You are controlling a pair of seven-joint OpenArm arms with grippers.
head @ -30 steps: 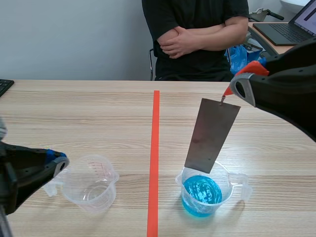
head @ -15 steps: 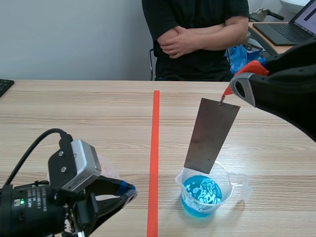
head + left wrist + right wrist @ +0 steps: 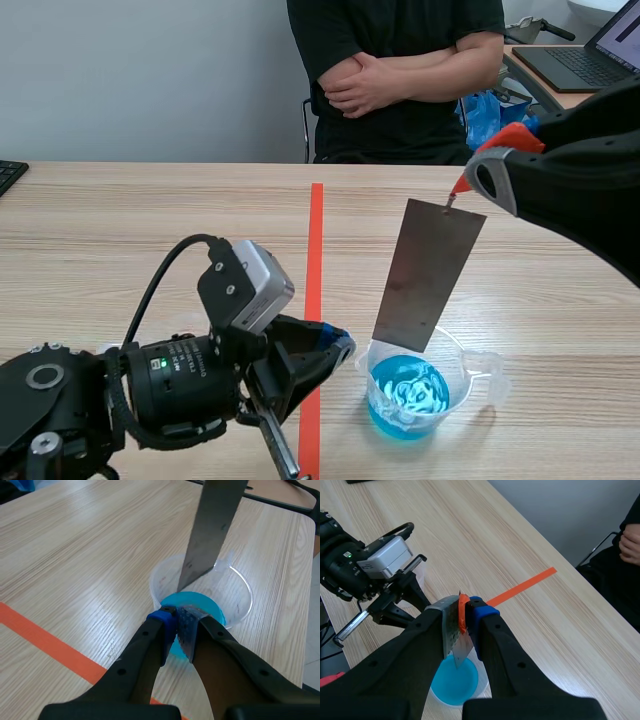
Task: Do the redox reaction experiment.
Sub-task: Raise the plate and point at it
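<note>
Grey metal plate [image 3: 430, 275] is hanging tilted from the right gripper [image 3: 462, 188], which is pinching the red clip at its top edge tight. Its low end is sitting just over the cup [image 3: 468, 368], and the cup is holding blue water [image 3: 408, 392]. Whether the plate is touching the water is hard to tell. The cup is standing on the table [image 3: 150, 230], just to the right of the red line [image 3: 316, 240]. The left gripper [image 3: 338, 350] is lying low across the line. Its fingers are pressed together on nothing, and its tip is pointing at the cup, just beside it. A person [image 3: 400, 70] is sitting across the table with arms folded.
</note>
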